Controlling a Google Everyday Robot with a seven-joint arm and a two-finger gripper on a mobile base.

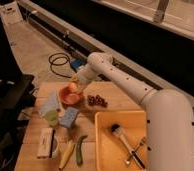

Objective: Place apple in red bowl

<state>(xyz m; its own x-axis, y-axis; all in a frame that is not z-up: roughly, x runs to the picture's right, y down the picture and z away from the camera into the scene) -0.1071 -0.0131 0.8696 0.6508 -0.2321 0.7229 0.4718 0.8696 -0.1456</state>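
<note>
The apple (72,88), small, round and orange-pink, is in my gripper (75,84), which is opening. The gripper is letting it go just above the far rim of the red bowl (70,98). The bowl is round and orange-red and sits on the wooden table (115,97) at the back left. My white arm (125,82) reaches in from the lower right and bends down to the bowl. The gripper and apple hide part of the bowl's inside.
Dark red grapes (96,101) lie right of the bowl. A yellow tub (106,145) with a brush and utensils fills the front right. A blue sponge (69,118), pale bag (50,104), white box (45,143), banana (67,154) and green vegetable (80,150) lie in front.
</note>
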